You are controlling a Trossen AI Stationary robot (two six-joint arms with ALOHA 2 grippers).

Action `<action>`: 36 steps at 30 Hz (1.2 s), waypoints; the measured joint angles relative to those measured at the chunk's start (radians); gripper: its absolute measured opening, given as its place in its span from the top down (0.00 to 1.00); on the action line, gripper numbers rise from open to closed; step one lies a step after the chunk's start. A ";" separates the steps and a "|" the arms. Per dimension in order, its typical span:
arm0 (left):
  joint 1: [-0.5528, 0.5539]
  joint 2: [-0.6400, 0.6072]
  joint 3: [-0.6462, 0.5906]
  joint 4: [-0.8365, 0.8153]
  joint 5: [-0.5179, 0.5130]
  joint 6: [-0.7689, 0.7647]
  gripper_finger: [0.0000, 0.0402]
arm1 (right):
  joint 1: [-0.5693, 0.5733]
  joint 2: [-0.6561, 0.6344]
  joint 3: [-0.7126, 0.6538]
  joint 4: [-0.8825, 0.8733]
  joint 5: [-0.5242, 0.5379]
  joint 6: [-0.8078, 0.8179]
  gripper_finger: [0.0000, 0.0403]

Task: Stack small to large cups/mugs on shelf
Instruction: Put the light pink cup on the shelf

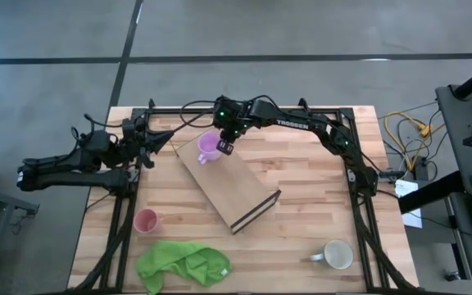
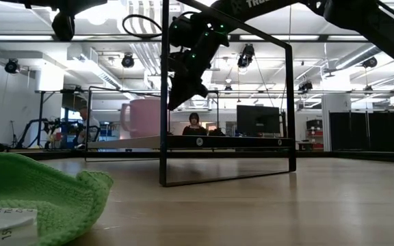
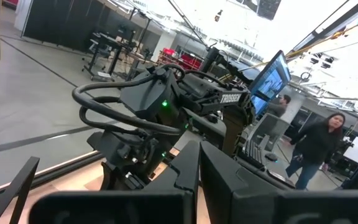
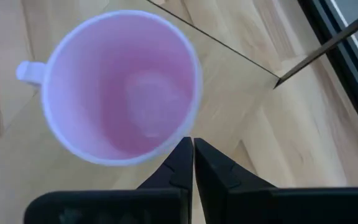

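Note:
The light purple cup [image 1: 207, 147] stands upright on its base on the far left end of the light-wood shelf [image 1: 234, 187], which stands slantwise on the table, its board held level above it by a black frame. Its handle [image 4: 28, 70] sticks out to one side. It also shows in the low view [image 2: 142, 117]. My right gripper [image 4: 192, 148] is shut and points down, with its tips right at the cup's rim. The pink-red cup [image 1: 146, 220] stands on the table at the near left. The white mug [image 1: 337, 254] stands at the near right. My left gripper [image 1: 152, 142] waits at the table's far left. My right gripper's shut fingertips [image 4: 182, 152] stand at the outer edge of the purple cup's rim [image 4: 188, 124], coming from above. The rim is not between the fingers. I cannot tell whether they touch it. The cup stands upright on the shelf.
A green cloth [image 1: 183, 264] lies at the table's near left edge. A black frame [image 2: 163, 102] runs round the table. People stand in the room beyond [image 3: 316, 146].

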 joint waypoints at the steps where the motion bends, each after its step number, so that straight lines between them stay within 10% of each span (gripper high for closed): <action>1: 0.000 0.000 0.000 0.000 0.000 0.000 1.00 | 0.001 0.000 0.000 -0.001 0.000 0.001 0.98; 36: 0.000 0.084 0.009 0.003 -0.011 0.064 1.00 | 0.061 -0.136 0.004 -0.231 0.064 0.066 0.98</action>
